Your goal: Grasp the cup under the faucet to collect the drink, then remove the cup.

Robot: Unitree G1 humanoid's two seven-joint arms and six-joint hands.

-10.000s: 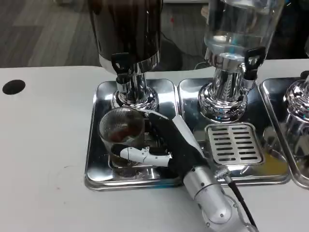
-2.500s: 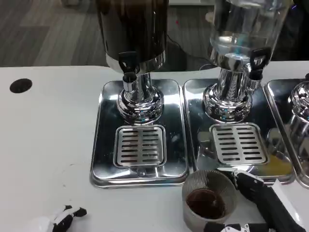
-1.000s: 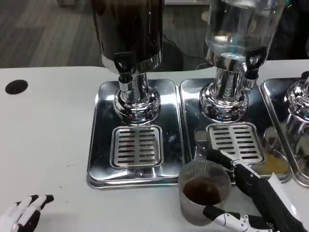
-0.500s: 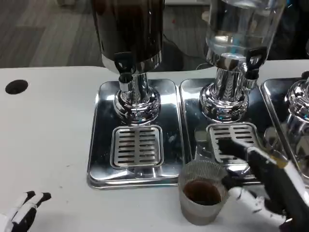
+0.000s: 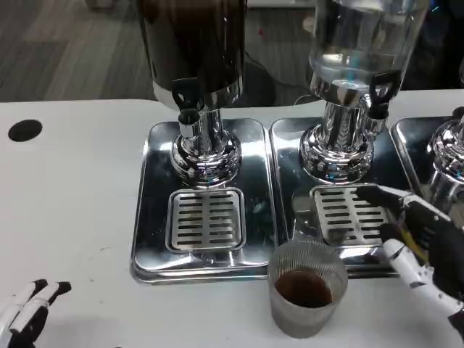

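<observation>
Filled cup standing free on the tabletop before the trays, right robot hand spread just beside: risks a spill if brushed.

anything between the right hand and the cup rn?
No. In the head view, only bare white table and the tray's front edge separate the right hand from the cup; they're apart.

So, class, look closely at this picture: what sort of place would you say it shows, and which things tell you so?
Probably a self-serve drinks station, perhaps in an office or canteen. A dark drink dispenser and a clear one stand on steel drip trays, and a ribbed cup of brown drink sits on the white table.
</observation>
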